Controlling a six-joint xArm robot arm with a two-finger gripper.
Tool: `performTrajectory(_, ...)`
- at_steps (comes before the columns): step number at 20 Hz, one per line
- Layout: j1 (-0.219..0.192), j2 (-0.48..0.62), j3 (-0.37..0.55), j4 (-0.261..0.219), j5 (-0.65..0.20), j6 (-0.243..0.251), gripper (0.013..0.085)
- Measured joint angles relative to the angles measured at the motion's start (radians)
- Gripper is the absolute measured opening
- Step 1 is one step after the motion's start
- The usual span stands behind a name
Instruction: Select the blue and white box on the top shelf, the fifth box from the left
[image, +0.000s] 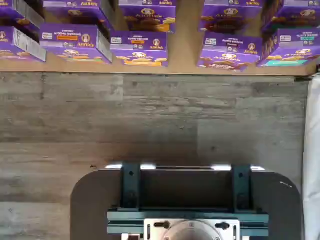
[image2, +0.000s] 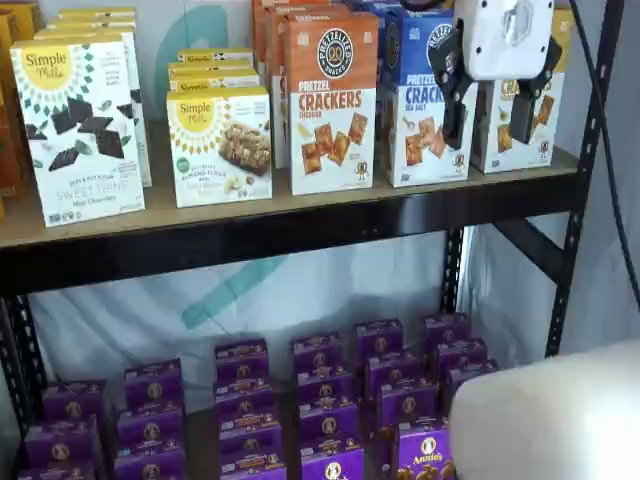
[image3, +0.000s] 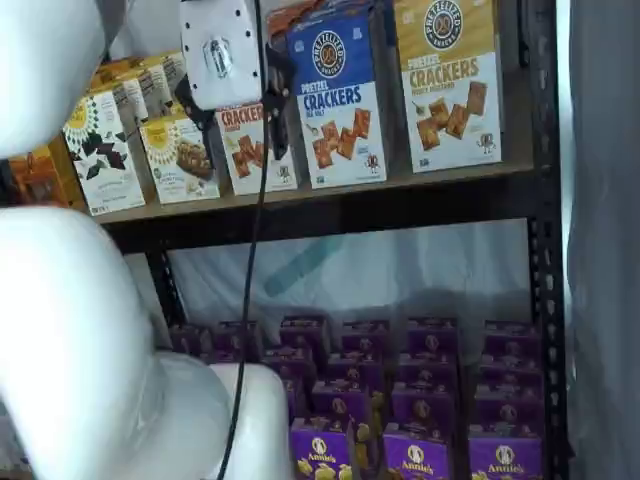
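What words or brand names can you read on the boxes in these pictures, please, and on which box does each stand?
"PRETZEL CRACKERS": tall blue and white box on the top shelf.
"PRETZEL CRACKERS": orange-topped carton.
"CRACKERS": yellow-topped carton.
"Simple Mills", "SWEET THINS": white carton with dark squares.
"Annie's": small purple boxes.
Finer print is too blurred to read.

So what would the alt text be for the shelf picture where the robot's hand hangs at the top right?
A white gripper with open black fingers hangs before the blue and white box on the top shelf, beside an orange cracker box; small purple boxes sit below.
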Motion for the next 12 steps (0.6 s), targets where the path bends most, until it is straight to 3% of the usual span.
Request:
performTrajectory(4,-0.033,-0.028,0.025,0.034,-0.045,-0.02,0.085)
performTrajectory(12,-0.037,-0.029,0.035,0.024,-0.062,-0.029,0.085)
